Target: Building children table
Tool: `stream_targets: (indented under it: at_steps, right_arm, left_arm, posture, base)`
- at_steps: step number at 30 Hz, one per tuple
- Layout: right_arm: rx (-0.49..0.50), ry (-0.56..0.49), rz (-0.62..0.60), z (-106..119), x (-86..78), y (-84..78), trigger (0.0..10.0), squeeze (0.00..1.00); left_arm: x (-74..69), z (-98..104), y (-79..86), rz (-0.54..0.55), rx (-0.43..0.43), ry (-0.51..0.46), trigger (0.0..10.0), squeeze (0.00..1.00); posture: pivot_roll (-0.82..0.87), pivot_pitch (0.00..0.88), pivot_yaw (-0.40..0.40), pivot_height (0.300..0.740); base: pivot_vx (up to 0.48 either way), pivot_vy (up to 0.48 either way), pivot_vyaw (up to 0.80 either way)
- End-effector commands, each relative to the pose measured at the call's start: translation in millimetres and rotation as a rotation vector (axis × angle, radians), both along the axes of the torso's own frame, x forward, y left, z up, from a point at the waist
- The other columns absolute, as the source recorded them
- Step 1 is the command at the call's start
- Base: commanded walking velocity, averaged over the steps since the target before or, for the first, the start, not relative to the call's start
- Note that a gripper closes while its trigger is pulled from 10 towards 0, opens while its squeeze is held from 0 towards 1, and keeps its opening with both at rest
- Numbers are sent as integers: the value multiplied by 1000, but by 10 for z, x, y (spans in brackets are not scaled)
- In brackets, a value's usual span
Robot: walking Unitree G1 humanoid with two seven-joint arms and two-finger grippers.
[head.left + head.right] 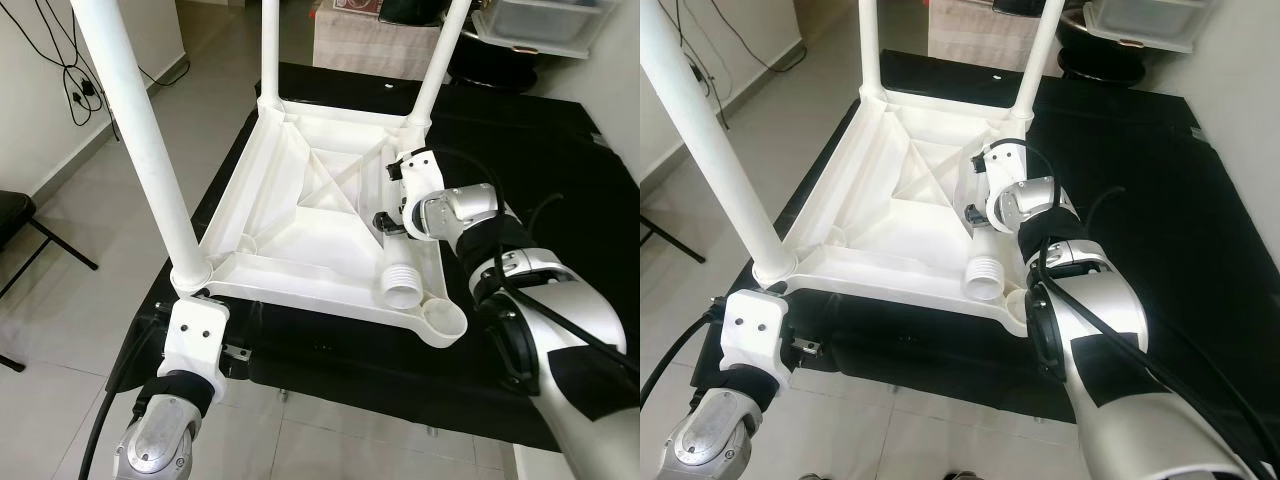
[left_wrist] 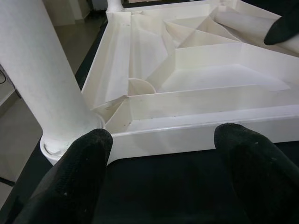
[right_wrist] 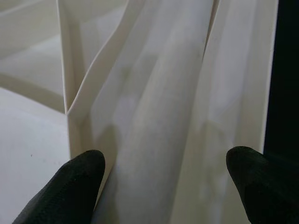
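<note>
Upturned white table top (image 1: 300, 215) on black mat (image 1: 520, 150), three legs standing | fourth leg (image 1: 405, 278) lies loose inside it, beside empty corner socket (image 1: 443, 318) | right gripper (image 3: 163, 186) spread over leg; left gripper (image 2: 163, 154) spread at near corner | next: pinch, raise, seat it.

Black-covered platform (image 1: 520, 150), white children's table (image 1: 320, 215) upside down on it, 3 legs up
</note>
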State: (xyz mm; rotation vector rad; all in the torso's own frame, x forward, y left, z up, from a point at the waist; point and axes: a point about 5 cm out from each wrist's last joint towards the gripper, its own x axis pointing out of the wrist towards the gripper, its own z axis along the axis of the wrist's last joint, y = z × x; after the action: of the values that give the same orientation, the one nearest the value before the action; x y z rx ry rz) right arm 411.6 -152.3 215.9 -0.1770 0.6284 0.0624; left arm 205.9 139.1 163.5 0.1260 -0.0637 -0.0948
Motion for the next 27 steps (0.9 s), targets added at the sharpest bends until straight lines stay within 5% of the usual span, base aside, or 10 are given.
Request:
stream_targets:
  at_steps: [1,3,4,6,7,9,27]
  right_arm:
    - [-21,61,-22,-148,-47,-81,10000,0]
    - [-19,72,-21,-167,-55,-80,10000,0]
    - [-20,87,-17,-192,-65,-76,6863,0]
    - [-20,97,-14,-210,-72,-74,6863,0]
    - [-24,107,-9,-225,-79,-72,588,0]
    - [-26,113,-4,-235,-83,-72,0,0]
    - [-9,111,23,-227,-79,-58,0,0]
  left_arm:
    - [-27,7,-16,3,-6,3,10000,0]
    - [-28,6,-18,3,-7,3,10000,0]
    - [-27,4,-22,3,-8,3,10000,0]
    - [-27,2,-25,3,-10,4,10000,0]
    - [-28,-1,-29,4,-11,4,10000,0]
    - [-29,-3,-33,4,-13,5,10000,0]
    - [-36,-11,-35,10,-18,6,10000,0]
  posture:
    - [0,149,-139,740]
    - [0,149,-139,740]
    - [-4,148,-144,740]
    - [-6,147,-146,740]
    - [-7,147,-149,740]
    - [-8,146,-152,740]
    - [-4,140,-155,740]
  base:
    - [0,0,0]
    - [0,0,0]
    - [0,0,0]
    - [0,0,0]
    - [0,0,0]
    - [0,0,0]
    - [0,0,0]
